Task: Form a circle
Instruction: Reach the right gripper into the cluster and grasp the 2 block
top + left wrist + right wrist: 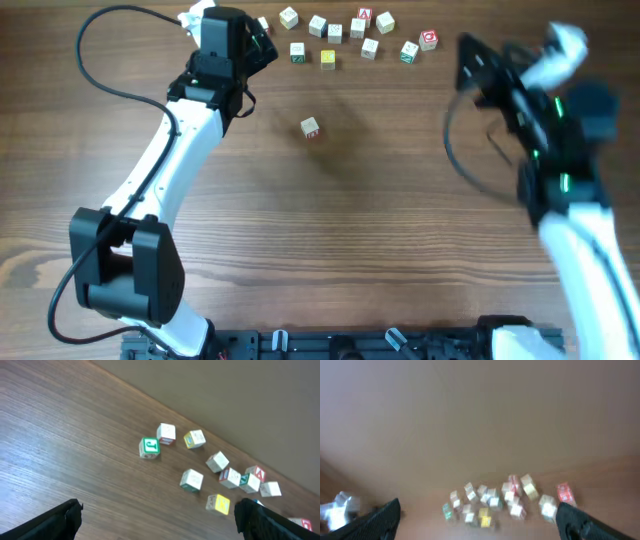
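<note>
while cubes (358, 27) cluster far back, one lone cube (310, 127) sits apart.

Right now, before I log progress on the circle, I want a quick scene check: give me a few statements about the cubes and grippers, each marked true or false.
1. The cubes form a closed ring. False: they lie scattered in a loose band near the far edge of the table.
2. One lone cube sits apart, nearer the middle. True.
3. The left gripper grips a cube. False: it is open and empty.
4. The right gripper is open. True.
5. A yellow cube lies among the others. True.
</note>
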